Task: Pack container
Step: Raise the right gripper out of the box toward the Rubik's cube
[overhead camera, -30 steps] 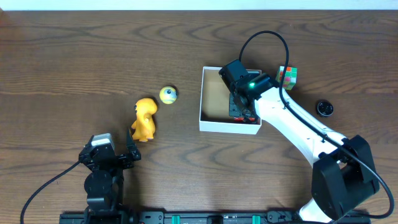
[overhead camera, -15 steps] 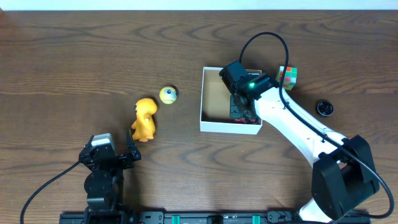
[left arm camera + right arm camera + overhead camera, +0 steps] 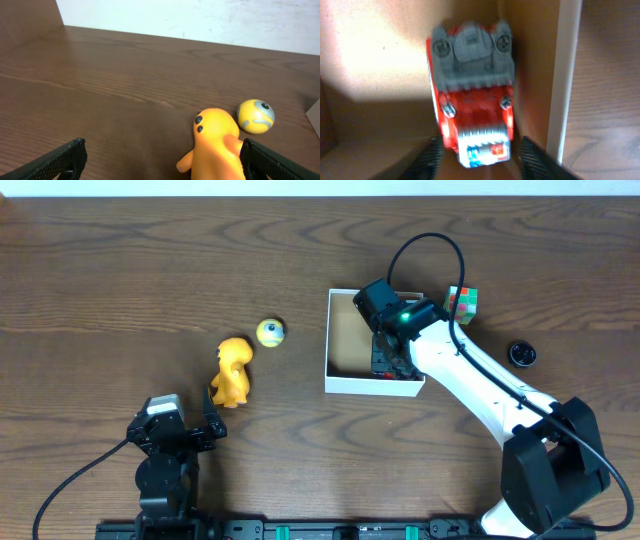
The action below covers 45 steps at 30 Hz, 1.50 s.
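Dark wooden bench [image 3: 150, 260]: the container [image 3: 329, 340] sits just toward 3 o'clock of centre, with a red-and-grey toy truck [image 3: 470, 100] beside its 3 o'clock wall. The right jaws straddle the truck, slightly spread. The left jaws gape wide, empty.

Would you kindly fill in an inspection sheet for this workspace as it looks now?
Surface: brown wooden table.
Job's things: container open, red-grey toy truck on its floor beside one wall; yellow figure, yellow ball and coloured cube outside it.
Clutter: small black round item.
Grippers: left gripper open, empty, near the figure; right gripper open, astride the truck.
Cables: black cable looping over the right arm; second black cable by the left arm.
Surroundings: white wall behind the table.
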Available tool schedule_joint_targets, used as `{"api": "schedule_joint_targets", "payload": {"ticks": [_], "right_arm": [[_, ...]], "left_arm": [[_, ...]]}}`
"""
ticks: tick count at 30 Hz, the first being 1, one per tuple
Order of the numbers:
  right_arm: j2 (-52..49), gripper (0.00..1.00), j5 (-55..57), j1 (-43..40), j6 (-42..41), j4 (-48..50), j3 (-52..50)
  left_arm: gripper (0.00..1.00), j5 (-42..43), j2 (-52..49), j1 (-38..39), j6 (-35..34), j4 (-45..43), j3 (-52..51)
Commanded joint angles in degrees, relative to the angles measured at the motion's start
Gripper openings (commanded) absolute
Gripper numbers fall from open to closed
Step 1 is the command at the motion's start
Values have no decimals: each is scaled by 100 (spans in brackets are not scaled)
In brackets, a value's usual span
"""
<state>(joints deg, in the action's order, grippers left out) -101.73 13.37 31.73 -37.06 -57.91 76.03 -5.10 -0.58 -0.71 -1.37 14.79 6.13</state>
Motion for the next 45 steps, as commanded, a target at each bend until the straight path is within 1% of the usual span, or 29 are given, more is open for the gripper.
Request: {"api": "schedule_joint_targets", "payload": {"ticks": [1,5,8,11,14,18,22,26,28,31,33,37,39,41,45], "right_arm": [[24,59,103,-15,-61,22,109],[26,61,118,-15,-52,72,111],[26,61,122,-15,205,203,177],[26,62,122,-17,505,208,448],[26,64,144,-28,1001,181,914],[26,64,339,-153,1067,-264,1744],[26,64,505,-420,1327,-804,2518],[26,65,531,-859,1580,-1121,2979],[26,65,531,-1143,1661,-1182,3021],[24,72,479,-1596,1661,-1224,2966],[22,80,341,-1897,1794,-1172,2874],[-15,81,-210,-2312,2170,-804,2579],[-31,81,-243,-2398,2173,-627,2413],[-31,84,-245,-2446,2197,-341,2175],[-39,85,-245,-2459,2304,140,1746]], "left_arm": [[98,-46,35,-35,94,31,-144],[98,-46,35,-35,94,31,-144],[98,-46,35,-35,94,31,-144],[98,-46,35,-35,94,31,-144],[98,-46,35,-35,92,31,-144],[98,-46,35,-35,94,31,-144],[98,-46,35,-35,94,31,-144],[98,-46,35,-35,94,31,-144],[98,-46,35,-35,94,31,-144],[98,-46,35,-35,94,31,-144],[98,-46,35,-35,94,31,-144],[98,-46,35,-35,94,31,-144],[98,-46,35,-35,94,31,-144],[98,-46,35,-35,94,31,-144],[98,-46,35,-35,94,31,-144]]}}
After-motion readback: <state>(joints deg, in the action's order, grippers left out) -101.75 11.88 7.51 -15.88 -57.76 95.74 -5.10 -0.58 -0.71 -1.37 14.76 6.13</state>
